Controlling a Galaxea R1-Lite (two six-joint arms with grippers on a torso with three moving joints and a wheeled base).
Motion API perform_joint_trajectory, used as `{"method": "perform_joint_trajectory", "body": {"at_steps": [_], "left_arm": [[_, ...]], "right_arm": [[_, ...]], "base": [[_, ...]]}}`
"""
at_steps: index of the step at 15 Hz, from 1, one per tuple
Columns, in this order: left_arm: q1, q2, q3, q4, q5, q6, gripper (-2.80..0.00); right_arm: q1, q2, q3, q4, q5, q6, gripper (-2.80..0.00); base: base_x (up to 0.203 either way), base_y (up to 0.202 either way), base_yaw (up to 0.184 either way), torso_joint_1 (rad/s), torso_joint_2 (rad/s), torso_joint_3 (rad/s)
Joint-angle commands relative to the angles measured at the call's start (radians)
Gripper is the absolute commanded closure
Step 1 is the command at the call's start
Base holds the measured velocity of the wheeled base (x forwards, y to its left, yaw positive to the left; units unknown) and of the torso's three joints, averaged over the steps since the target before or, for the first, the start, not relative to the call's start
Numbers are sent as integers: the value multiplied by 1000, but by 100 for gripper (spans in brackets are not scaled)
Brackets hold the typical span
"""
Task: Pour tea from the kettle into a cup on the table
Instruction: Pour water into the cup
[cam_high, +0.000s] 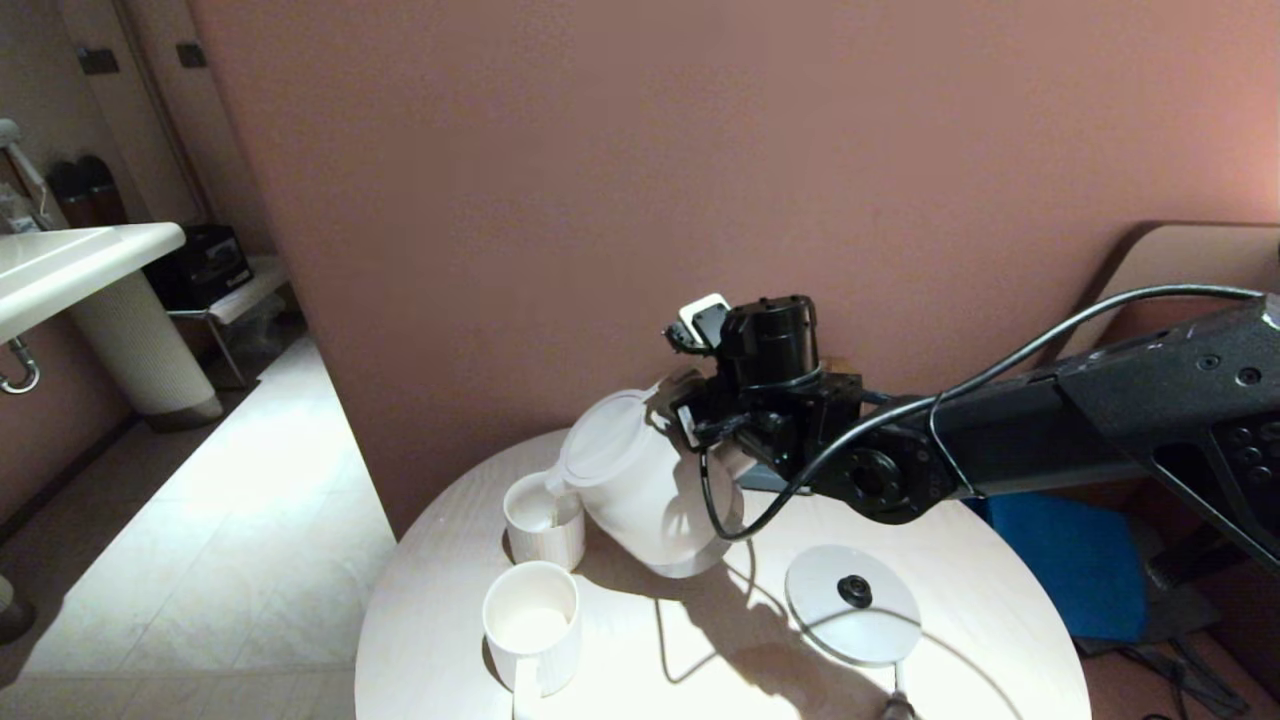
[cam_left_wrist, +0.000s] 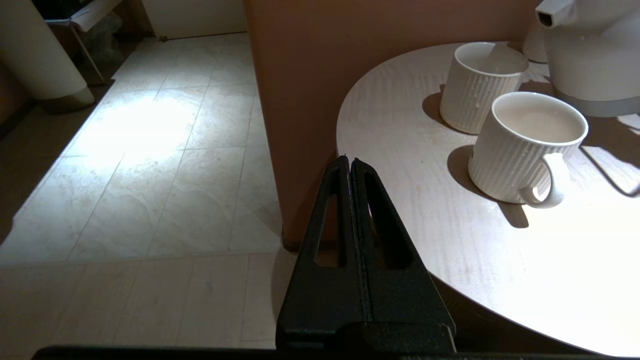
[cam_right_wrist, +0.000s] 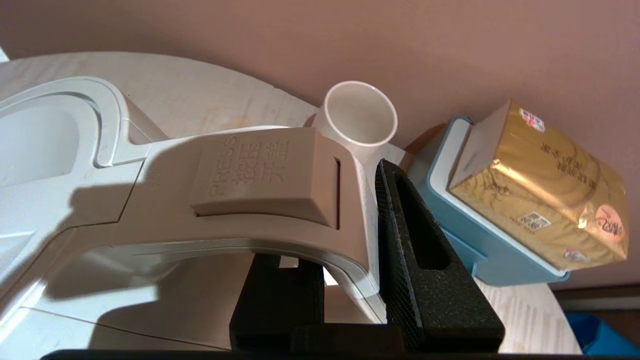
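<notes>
kettle handle (cam_high: 700, 400): hidden behind the right gripper (cam_high: 690, 410)
kettle (cam_left_wrist: 590, 50): partly hidden by the right gripper
near cup's (cam_high: 532, 625) handle: whole in the left wrist view

Large rounded white plastic kettle (cam_high: 640, 480) with a beige press button on its handle; two white ribbed ceramic cups (cam_left_wrist: 525, 147), vertically fluted; round pale whitish wood-grain surface (cam_high: 650, 660); black right tool (cam_right_wrist: 350, 280) and black left tool (cam_left_wrist: 350, 165); gold foil packet (cam_right_wrist: 545, 195) in a blue tray (cam_right_wrist: 470, 235); dusty pink wall (cam_high: 600, 180); pale marbled floor tiles (cam_left_wrist: 150, 160)
</notes>
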Motion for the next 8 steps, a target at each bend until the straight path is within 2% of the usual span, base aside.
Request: {"method": "perform_joint_trajectory", "body": {"at_steps": [1, 8], "left_arm": [[0, 1, 0, 0, 0, 1, 0], [0, 1, 0, 0, 0, 1, 0]], "right_arm": [[5, 5, -8, -3, -2, -4, 0], [3, 41, -24, -7, -4, -4, 0]], "base": [[0, 0, 0, 0, 0, 0], [0, 0, 0, 0, 0, 0]]}}
